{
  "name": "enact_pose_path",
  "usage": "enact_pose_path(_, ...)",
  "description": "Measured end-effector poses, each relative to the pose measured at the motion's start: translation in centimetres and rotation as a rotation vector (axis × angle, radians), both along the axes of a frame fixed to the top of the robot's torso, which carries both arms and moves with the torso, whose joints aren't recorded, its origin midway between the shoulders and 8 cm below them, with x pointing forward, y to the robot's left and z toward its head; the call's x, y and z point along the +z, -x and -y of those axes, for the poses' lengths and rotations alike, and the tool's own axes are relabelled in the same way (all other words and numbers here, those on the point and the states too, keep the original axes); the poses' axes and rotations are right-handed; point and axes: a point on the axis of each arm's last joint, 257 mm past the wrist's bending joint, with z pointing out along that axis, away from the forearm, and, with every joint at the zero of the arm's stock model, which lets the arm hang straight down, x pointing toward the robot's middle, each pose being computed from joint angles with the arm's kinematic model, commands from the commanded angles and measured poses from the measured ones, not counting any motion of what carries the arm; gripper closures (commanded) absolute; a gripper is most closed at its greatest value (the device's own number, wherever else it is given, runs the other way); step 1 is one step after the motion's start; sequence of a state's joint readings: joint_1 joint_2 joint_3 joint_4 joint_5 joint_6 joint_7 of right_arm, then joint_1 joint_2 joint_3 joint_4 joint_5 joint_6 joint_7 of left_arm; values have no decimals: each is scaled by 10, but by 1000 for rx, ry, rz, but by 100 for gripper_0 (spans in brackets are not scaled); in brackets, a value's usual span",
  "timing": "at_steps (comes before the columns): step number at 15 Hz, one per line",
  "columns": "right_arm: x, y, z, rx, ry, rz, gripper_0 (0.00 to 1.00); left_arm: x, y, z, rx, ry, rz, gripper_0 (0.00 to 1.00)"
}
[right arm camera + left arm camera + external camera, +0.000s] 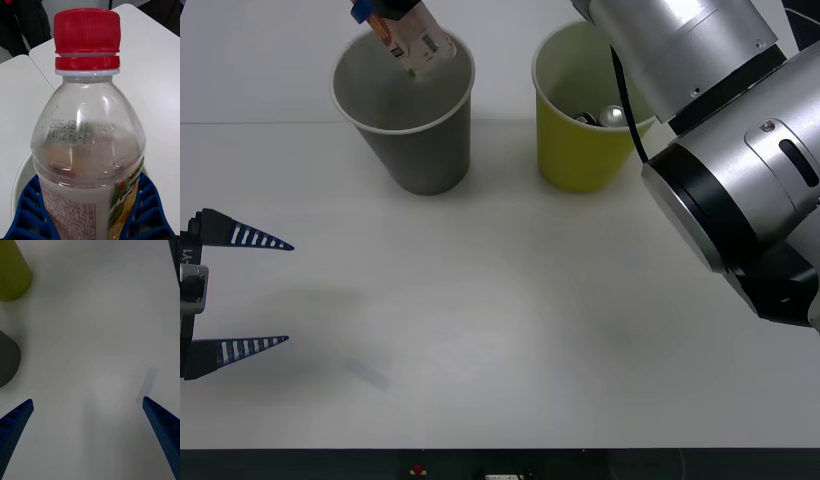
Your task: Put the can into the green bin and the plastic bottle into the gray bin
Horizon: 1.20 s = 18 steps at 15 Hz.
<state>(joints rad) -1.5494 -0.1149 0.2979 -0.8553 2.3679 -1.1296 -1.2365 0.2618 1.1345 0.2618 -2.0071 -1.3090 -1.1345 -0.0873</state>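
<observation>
A: Where is the front camera looking?
B: Down at the counter (pixel 500 330) from above.
A: And the wrists?
B: Right is sitting close on the plastic bottle (pixel 88 123); left is sharing both bins with front.

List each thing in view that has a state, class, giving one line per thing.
can: inside the green bin.
green bin: upright, holding the can.
plastic bottle: capped, gripped, tilted over the gray bin.
gray bin: upright.
right gripper: shut on the bottle.
left gripper: open, holding nothing.
</observation>
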Motion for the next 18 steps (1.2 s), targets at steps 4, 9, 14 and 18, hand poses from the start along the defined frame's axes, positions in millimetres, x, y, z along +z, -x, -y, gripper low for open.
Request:
enact_pose_path(4, -4, 3, -4, 11, 6, -6, 97, 0, 0, 0, 0, 0, 0, 0)
enact_pose_path(9, -3, 2, -4, 11, 5, 2, 0, 0, 0, 0, 0, 0, 0, 0)
enact_pose_path(14, -1, 0, -4, 7, 1, 10, 0, 0, 0, 0, 0, 0, 0, 0)
enact_pose_path(18, 3, 0, -2, 12, 2, 18, 0, 0, 0, 0, 0, 0, 0, 0)
